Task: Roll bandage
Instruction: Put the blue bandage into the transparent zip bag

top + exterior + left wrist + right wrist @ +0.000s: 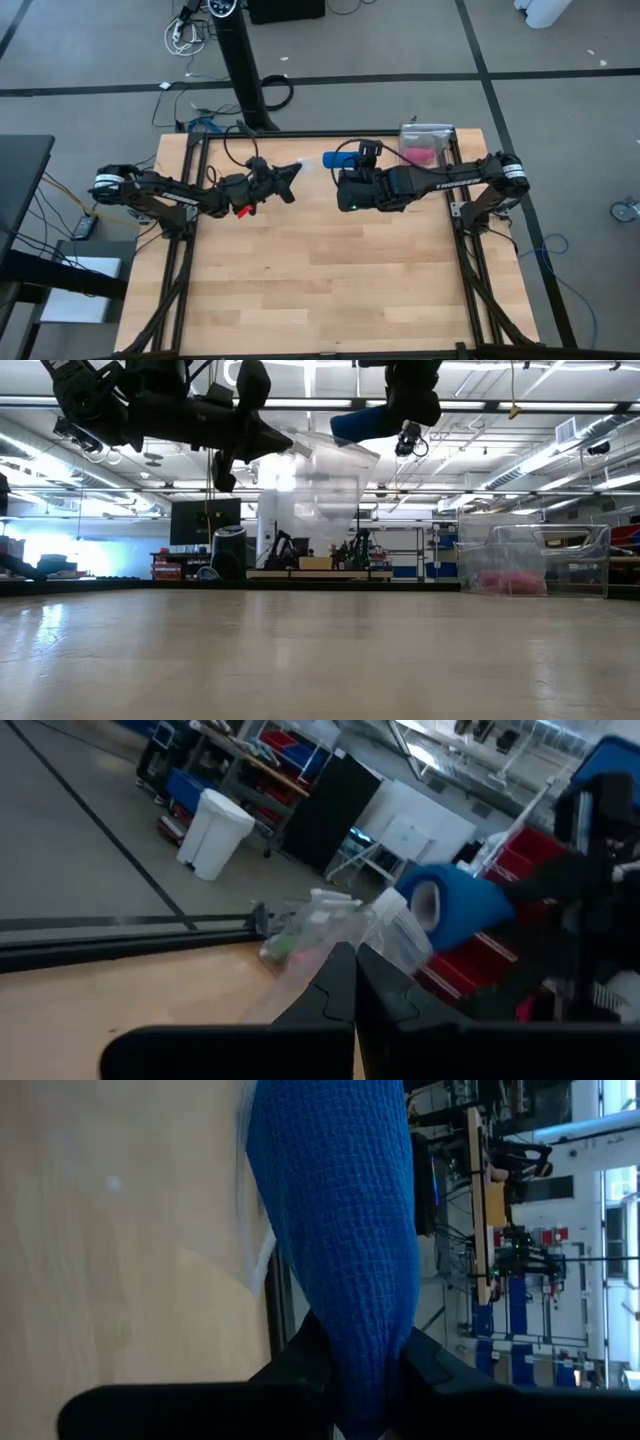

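Note:
The bandage (339, 158) is a bright blue fabric roll held above the table's far middle by my right gripper (350, 166), which is shut on it. It also shows in the low view (362, 422), the left wrist view (455, 905) and the right wrist view (340, 1210). My left gripper (293, 172) is just to its left, shut on a clear plastic bag (311, 165). The bag (330, 475) hangs in the air between the two grippers. My left gripper pinches an edge of the clear plastic bag (335, 935) between its two shut fingers, coming level from the table's left. The bag is lifted clear of the table and crumpled ahead of the fingers. My right gripper pinches one end of the blue roll (372, 1350) between its two fingers, coming from the table's right. The roll points out past the fingertips along the fingers, lifted clear of the table.
A clear plastic box (426, 131) with a pink roll (420, 153) stands at the table's far right; it also shows in the low view (530, 565). The bare wooden table top (320, 270) lies below and nearer than both grippers.

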`<act>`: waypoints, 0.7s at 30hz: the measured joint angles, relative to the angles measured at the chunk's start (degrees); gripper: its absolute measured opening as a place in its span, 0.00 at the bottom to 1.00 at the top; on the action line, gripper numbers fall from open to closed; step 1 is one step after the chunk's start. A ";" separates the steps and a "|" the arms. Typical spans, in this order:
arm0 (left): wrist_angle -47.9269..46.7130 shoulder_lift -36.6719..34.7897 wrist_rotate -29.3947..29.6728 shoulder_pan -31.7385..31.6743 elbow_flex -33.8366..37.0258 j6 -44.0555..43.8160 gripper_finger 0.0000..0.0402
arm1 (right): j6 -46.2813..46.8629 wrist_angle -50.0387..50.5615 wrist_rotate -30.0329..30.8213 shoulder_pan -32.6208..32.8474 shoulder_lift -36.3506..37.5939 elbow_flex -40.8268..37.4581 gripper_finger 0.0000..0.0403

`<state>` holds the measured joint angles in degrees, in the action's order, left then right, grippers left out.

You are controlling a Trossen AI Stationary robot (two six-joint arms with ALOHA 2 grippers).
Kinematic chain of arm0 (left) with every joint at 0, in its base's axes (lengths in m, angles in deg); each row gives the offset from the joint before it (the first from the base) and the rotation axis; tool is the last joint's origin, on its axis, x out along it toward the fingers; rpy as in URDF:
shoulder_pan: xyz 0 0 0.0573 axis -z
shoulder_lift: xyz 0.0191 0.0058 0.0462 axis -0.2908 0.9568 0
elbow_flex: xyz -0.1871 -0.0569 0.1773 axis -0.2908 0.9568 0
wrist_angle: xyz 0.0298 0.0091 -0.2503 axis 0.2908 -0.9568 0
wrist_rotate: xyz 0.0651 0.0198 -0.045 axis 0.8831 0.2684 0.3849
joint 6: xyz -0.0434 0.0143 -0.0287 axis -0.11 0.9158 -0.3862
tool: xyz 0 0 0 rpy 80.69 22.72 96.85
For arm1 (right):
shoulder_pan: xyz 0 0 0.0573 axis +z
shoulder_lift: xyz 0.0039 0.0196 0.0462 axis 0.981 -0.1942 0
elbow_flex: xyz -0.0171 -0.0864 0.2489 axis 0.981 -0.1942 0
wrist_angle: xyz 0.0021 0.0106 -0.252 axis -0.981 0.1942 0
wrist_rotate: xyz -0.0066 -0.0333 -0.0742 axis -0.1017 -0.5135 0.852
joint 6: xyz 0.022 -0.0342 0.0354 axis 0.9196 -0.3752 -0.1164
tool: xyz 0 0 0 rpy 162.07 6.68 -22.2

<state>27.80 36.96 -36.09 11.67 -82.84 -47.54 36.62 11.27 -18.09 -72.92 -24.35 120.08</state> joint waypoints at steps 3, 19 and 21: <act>0.82 0.00 0.79 0.00 0.00 -0.38 0.00 | -0.44 0.00 -0.14 0.02 0.00 0.00 0.11; 0.26 5.87 -3.21 0.11 -5.67 0.39 0.00 | -7.50 -2.98 -4.91 -1.30 -2.64 -0.02 0.11; 0.34 7.28 -4.44 0.13 -6.69 0.40 0.00 | -7.37 -2.58 -4.94 -1.85 -2.64 -0.03 0.11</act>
<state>28.14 44.24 -40.53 11.80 -89.53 -47.14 29.25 8.69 -23.03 -74.77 -26.99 120.06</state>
